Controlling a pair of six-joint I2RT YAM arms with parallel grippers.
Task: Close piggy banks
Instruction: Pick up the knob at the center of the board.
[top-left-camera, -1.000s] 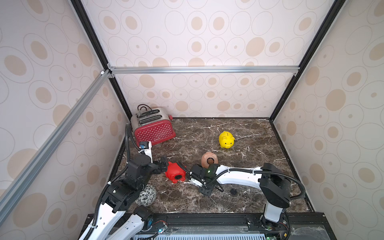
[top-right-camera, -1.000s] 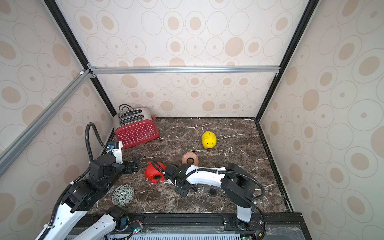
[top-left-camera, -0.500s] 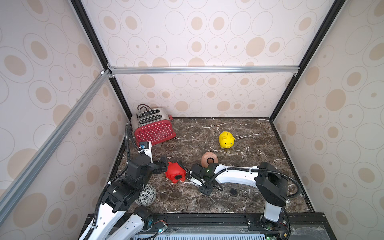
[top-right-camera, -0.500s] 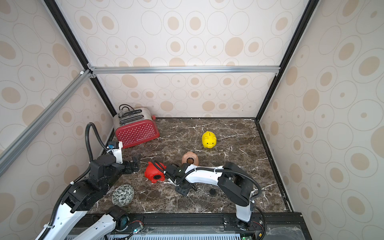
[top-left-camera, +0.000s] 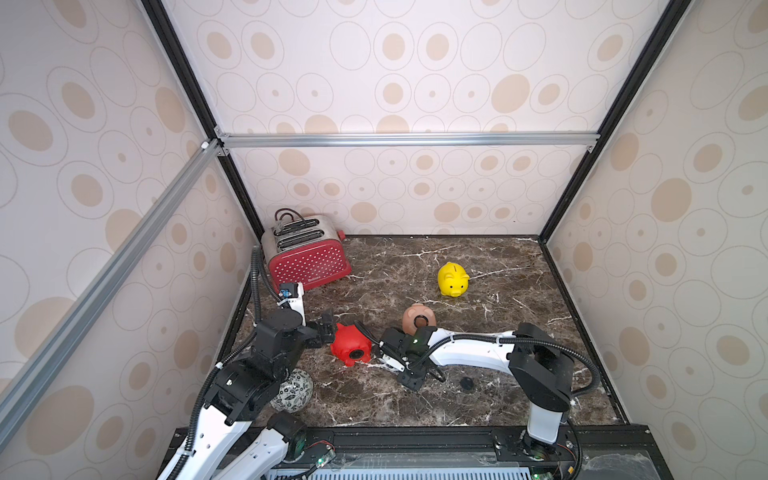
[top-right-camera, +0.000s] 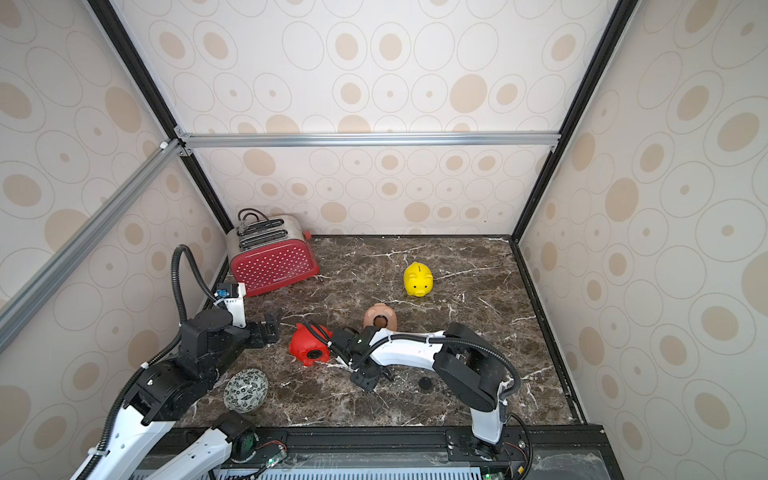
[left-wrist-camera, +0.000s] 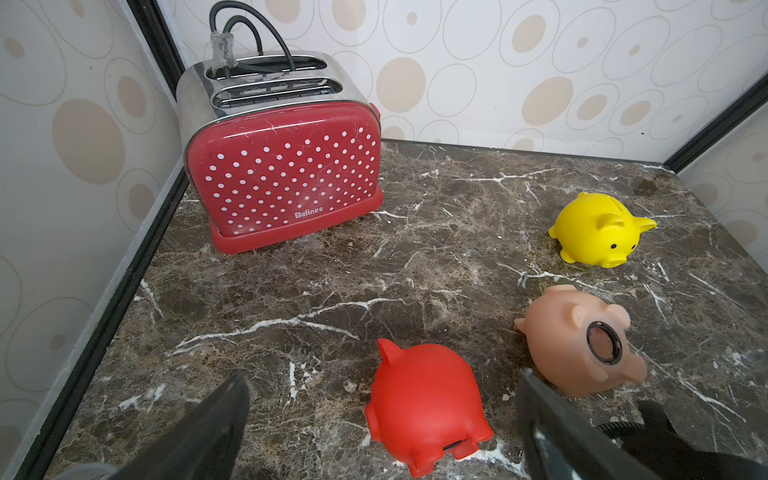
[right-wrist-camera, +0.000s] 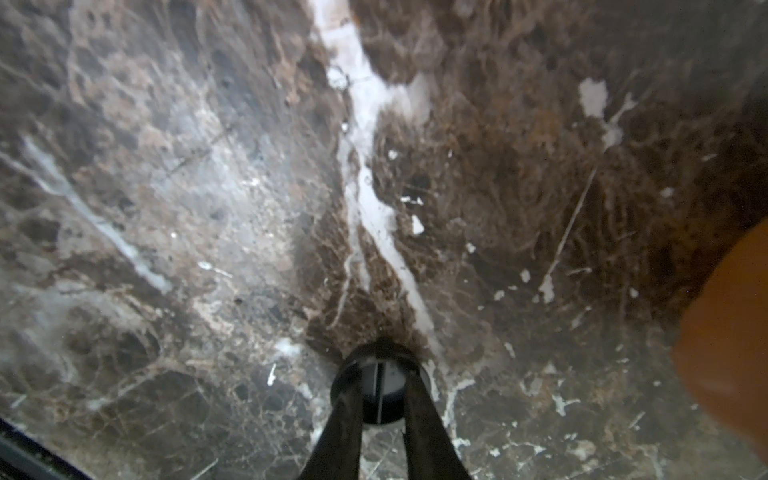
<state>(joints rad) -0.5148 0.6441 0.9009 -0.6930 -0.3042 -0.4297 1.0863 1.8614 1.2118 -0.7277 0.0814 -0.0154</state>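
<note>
A red piggy bank (top-left-camera: 351, 345) lies on the marble with its round belly hole facing forward. My left gripper (top-left-camera: 326, 328) is open just to its left; in the left wrist view the red pig (left-wrist-camera: 424, 399) sits between the wide-apart fingers (left-wrist-camera: 216, 419), untouched. Right of the pig, my right gripper (top-left-camera: 390, 362) hangs low over the table, closing on a small black round plug (right-wrist-camera: 380, 388). The peach-pink pig (top-left-camera: 417, 319) lies on its side with its belly hole (left-wrist-camera: 604, 345) showing. Farther back, the yellow pig (top-left-camera: 453, 279) stands upright.
A red polka-dot toaster (top-left-camera: 307, 257) stands in the back left corner. A black-and-white patterned ball (top-left-camera: 293, 390) lies under my left arm. Another black plug (top-left-camera: 467, 382) lies on the marble near the right arm. Walls enclose three sides.
The right arm's elbow has shifted slightly to the left while its gripper stays by the red pig. The left arm has not moved.
</note>
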